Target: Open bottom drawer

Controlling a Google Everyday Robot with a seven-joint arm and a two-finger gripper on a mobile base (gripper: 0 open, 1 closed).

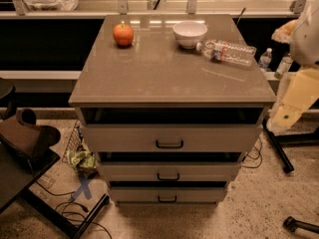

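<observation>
The bottom drawer is the lowest, slimmest front of the grey-beige cabinet, with a small black bar handle. Its front sits in line with the cabinet, with a dark gap above it. The middle drawer and the top drawer stand above it. My gripper is the cream-coloured part hanging at the right of the cabinet, well above the top drawer. It is well away from the bottom handle and touches nothing.
On the cabinet top lie an orange fruit, a white bowl and a lying plastic bottle. A dark stand is at the left. Cables and a green wrapper are on the floor. A black leg is at the right.
</observation>
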